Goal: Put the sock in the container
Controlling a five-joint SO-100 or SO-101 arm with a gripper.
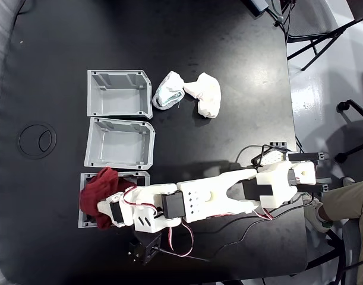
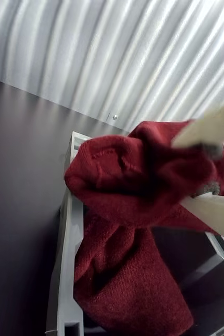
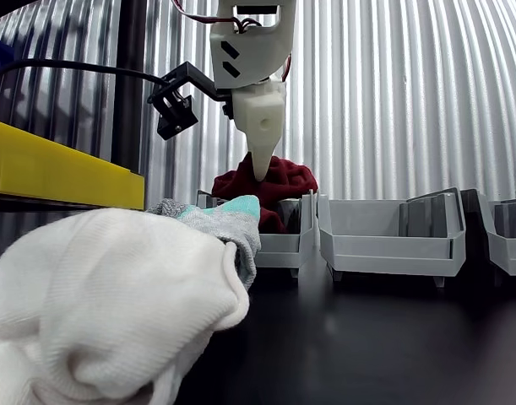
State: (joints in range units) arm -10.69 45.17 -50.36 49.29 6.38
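Between your gripper's (image 2: 209, 170) fingers the sock (image 2: 143, 178) is pinched and bunched, its lower half already draped into the bin (image 1: 85, 221) near the tabletop's front-left corner in the fixed view, so you are at the drop and, by my judgement, need only open and lift straight up. Beyond it two more bins (image 1: 120, 143) stand in a row toward the far edge, with pale socks (image 1: 204, 94) well apart, nothing blocking you.
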